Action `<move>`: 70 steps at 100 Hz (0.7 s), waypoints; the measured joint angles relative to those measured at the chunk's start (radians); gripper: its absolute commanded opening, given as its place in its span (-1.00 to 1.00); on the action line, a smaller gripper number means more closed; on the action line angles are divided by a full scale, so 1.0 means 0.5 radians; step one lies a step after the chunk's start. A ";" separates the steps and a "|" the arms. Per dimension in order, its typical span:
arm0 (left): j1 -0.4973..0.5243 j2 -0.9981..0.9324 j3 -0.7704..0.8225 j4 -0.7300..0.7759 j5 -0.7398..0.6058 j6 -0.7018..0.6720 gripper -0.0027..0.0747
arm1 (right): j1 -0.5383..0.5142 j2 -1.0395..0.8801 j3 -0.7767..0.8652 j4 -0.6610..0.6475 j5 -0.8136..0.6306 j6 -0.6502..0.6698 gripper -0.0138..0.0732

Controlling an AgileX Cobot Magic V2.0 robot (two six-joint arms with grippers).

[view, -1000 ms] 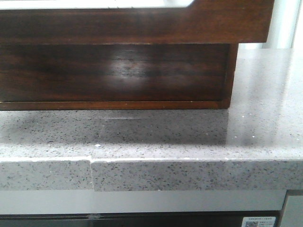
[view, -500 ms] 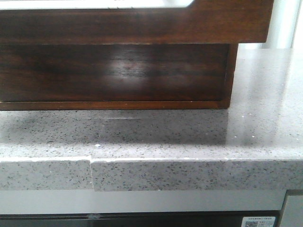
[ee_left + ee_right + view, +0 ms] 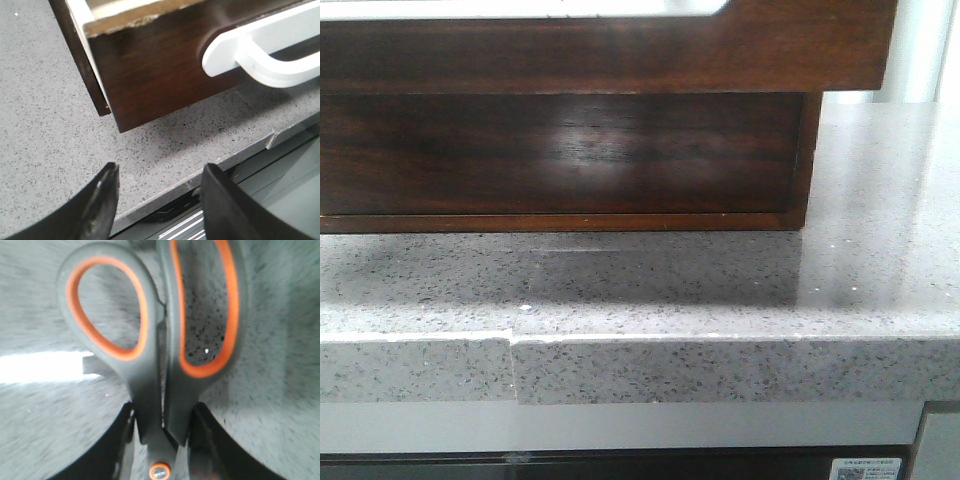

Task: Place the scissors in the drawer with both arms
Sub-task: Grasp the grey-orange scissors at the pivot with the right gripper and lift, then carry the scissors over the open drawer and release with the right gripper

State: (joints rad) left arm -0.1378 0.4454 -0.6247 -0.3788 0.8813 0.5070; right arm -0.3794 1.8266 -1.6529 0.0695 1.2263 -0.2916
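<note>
The drawer (image 3: 155,65) is sitting pulled out on the grey table (image 3: 720,290) just beyond the left hand (image 3: 157,200), which is hanging wide and empty, while the right hand (image 3: 160,440) is clamping the scissors (image 3: 150,340), handles pointing away from it.

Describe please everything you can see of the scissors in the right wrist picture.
The scissors have dark grey handles, plastic by the look, with orange lining inside both finger loops. One loop is rounder, the other longer. The handles lie close together, so the scissors look closed. A silver pivot screw shows low in the picture; the blades are hidden. The right end effector is shut on them near the pivot. Speckled grey countertop lies behind, blurred.
</note>
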 measured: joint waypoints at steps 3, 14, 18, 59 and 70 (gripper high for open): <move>0.000 0.000 0.000 0.000 0.000 0.000 -0.03 | 0.025 -0.051 -0.005 0.008 0.003 -0.009 -0.64; 0.000 0.000 0.000 0.000 0.000 0.000 -0.03 | 0.129 -0.250 -0.066 0.044 0.024 -0.032 -0.64; 0.000 0.000 0.000 0.000 0.000 0.000 -0.03 | 0.184 -0.310 -0.113 0.051 0.032 -0.041 -0.64; 0.000 0.000 0.000 0.000 0.000 0.000 -0.03 | 1.090 -0.866 -0.529 0.073 0.089 -0.206 -0.64; 0.000 0.000 0.000 0.000 0.000 0.000 -0.03 | 1.403 -0.917 -0.536 0.077 0.088 -0.295 -0.64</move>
State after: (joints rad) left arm -0.1378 0.4454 -0.6247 -0.3788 0.8813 0.5070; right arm 0.3220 1.3681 -1.9208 0.1080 1.2703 -0.4393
